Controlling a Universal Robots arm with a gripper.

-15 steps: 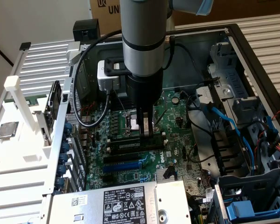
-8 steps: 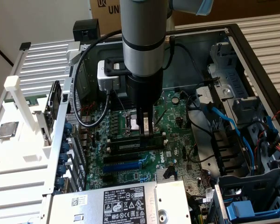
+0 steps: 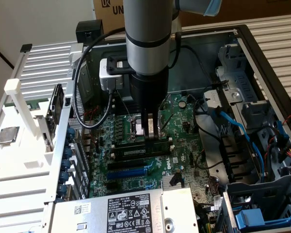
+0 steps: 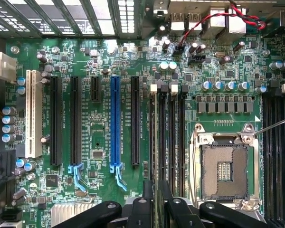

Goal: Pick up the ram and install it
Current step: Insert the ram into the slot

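Note:
The ram (image 3: 136, 152) is a long thin stick with a white label. It stands on edge in one of the black memory slots (image 4: 173, 137) on the green motherboard (image 3: 182, 121). My gripper (image 3: 152, 137) hangs straight down over the middle of the ram, its tips just above the ram's top edge. In the wrist view my gripper (image 4: 156, 192) straddles the slot row, with a visible gap between its dark fingers (image 4: 147, 202). The jaws stand open and hold nothing.
The open CPU socket (image 4: 223, 166) lies right beside the memory slots. A blue expansion slot (image 4: 115, 123) and black ones run parallel to them. The power supply (image 3: 121, 211), blue cables (image 3: 233, 126) and drive cages (image 3: 262, 194) crowd the case. A silver CPU chip (image 3: 7, 135) rests outside the case.

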